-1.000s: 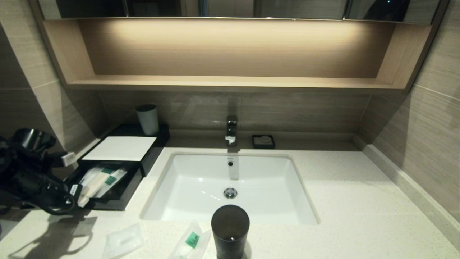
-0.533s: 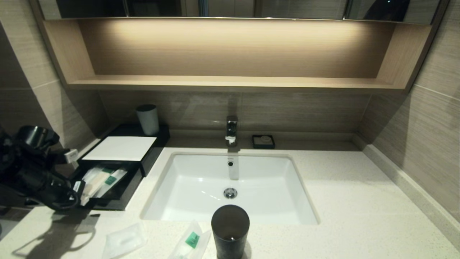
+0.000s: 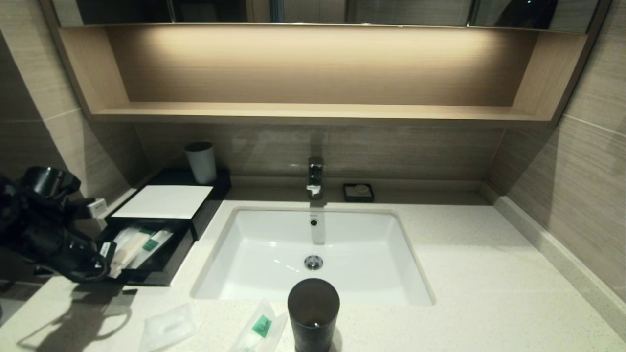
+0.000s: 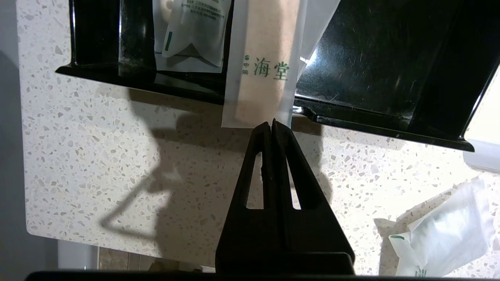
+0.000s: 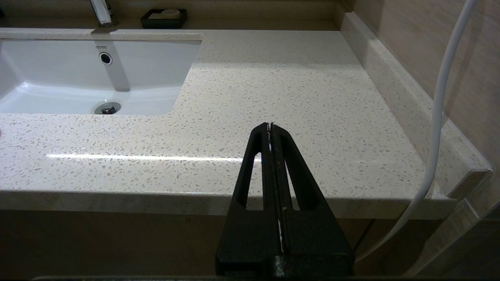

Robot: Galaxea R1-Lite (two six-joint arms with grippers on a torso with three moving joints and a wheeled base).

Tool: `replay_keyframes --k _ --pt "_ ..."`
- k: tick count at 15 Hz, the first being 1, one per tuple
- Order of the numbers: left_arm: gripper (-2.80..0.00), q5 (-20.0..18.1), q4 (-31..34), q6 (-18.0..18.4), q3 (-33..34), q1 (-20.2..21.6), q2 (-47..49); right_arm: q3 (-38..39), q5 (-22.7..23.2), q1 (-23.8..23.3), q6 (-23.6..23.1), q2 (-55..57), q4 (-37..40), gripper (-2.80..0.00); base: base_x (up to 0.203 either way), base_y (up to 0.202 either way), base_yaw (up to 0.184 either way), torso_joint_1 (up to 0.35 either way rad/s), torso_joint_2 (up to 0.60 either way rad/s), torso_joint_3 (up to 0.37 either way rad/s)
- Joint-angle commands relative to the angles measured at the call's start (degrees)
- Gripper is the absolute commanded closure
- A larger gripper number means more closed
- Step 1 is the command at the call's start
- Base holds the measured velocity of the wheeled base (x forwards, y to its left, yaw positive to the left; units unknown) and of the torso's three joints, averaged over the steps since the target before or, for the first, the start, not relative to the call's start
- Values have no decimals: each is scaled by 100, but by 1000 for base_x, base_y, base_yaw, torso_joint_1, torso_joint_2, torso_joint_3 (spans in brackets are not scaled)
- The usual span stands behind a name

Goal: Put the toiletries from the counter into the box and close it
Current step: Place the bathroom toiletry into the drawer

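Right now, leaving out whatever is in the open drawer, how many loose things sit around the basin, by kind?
Packets on the counter: 2, squarish packet, green-labelled packet
Cups: 2, dark cup, pale cup
Soap dish: 1
Black box: 1
Total: 6

A hotel-style bathroom: speckled stone counter with sunken basin, tap, and packeted toiletries.
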Motion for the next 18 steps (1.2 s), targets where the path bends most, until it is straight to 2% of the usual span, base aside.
replay_keyframes --k 1,18 --pt "0 3 13 8 3 3 -91 9 1 1 -1 -9 -1 0 0 0 0 0 0 0" --pt "0 65 4 25 -33 12 206 9 1 1 -1 -9 -1 0 0 0 0 0 0 0"
